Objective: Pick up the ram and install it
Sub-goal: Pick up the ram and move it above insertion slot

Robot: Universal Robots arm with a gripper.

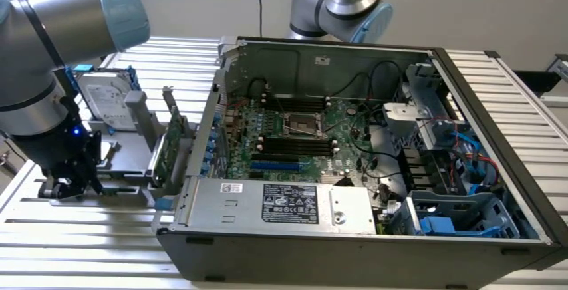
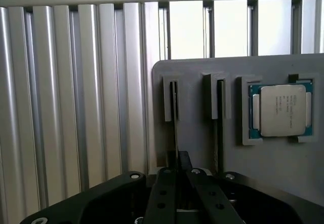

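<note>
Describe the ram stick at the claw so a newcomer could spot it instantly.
Find the grey holder plate on the slatted table, beside the open computer case. It carries a silver processor and two thin sticks standing on edge in slots. The ram is the stick farther from the processor, nearest the plate's edge, in line with the claw.

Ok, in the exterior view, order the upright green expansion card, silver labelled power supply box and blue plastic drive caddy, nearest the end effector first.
The end effector sits at the exterior view's left.
1. upright green expansion card, beside the case
2. silver labelled power supply box, case front
3. blue plastic drive caddy, exterior view's right
</note>
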